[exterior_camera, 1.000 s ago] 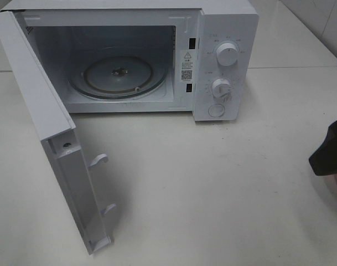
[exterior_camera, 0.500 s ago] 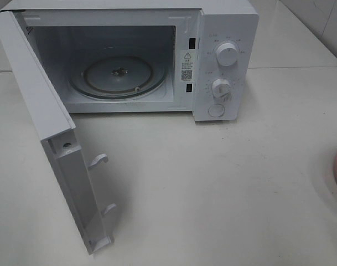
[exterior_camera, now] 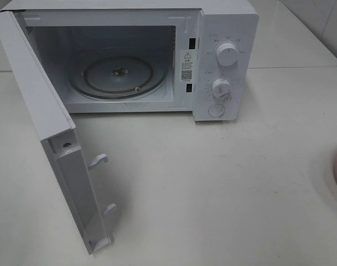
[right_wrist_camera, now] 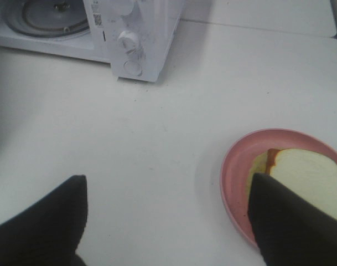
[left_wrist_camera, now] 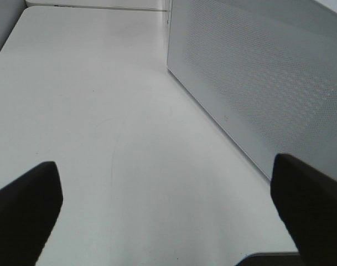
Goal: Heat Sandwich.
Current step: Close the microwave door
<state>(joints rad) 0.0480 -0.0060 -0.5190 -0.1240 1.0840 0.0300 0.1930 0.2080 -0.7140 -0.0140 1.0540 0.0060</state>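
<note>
The only parts of the robot that show are the tips of its two grippers, and no arm shows in the view from high up. The left gripper [left_wrist_camera: 168,213] has two black fingers [left_wrist_camera: 24,213] that look thick, smooth and a bit rounded at the ends, with a thin dark strip of its body just between them at the picture's edge. The right gripper [right_wrist_camera: 165,219] also has two black fingers [right_wrist_camera: 43,221], wide and blunt with a dull, soft look, and no screws, cables or marks can be seen on either one.
</note>
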